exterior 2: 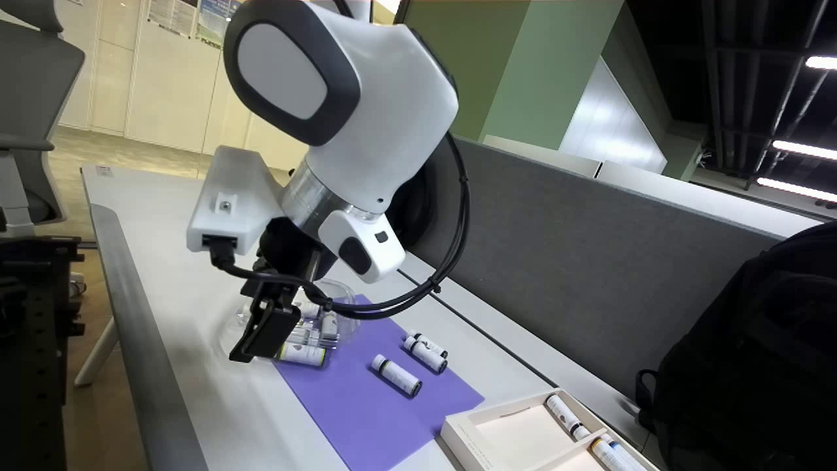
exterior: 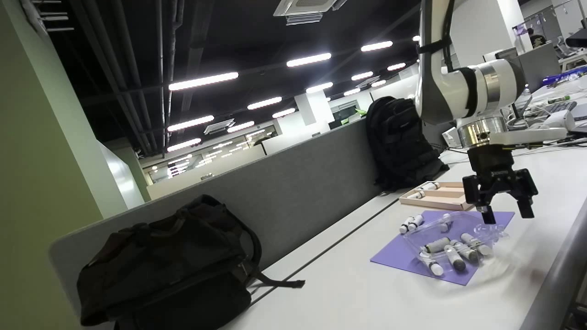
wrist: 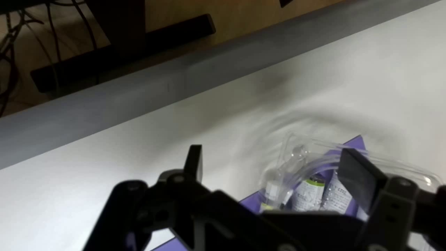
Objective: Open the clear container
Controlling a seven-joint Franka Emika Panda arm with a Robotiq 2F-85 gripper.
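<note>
The clear container [exterior: 412,243] lies on a purple sheet [exterior: 394,254], with several white-labelled bottles [exterior: 464,251] showing through its walls. It shows in the wrist view [wrist: 296,153] with a rounded tab at its corner, and in an exterior view [exterior 2: 350,293] partly behind the gripper. Whether its lid is shut I cannot tell. My gripper [exterior: 509,214] is open and empty, pointing down above the container's tab end. In the wrist view, the gripper [wrist: 271,158] has its right finger over the container's edge and its left finger over white table. In an exterior view, the gripper [exterior 2: 265,330] hides part of the container.
Loose bottles [exterior 2: 399,376] lie beside the container. A shallow pale box [exterior 2: 471,438] with bottles stands at the sheet's end. The table's grey edge [wrist: 167,83] runs close by. A grey partition [exterior: 312,178] and black backpacks [exterior: 174,270] line the back.
</note>
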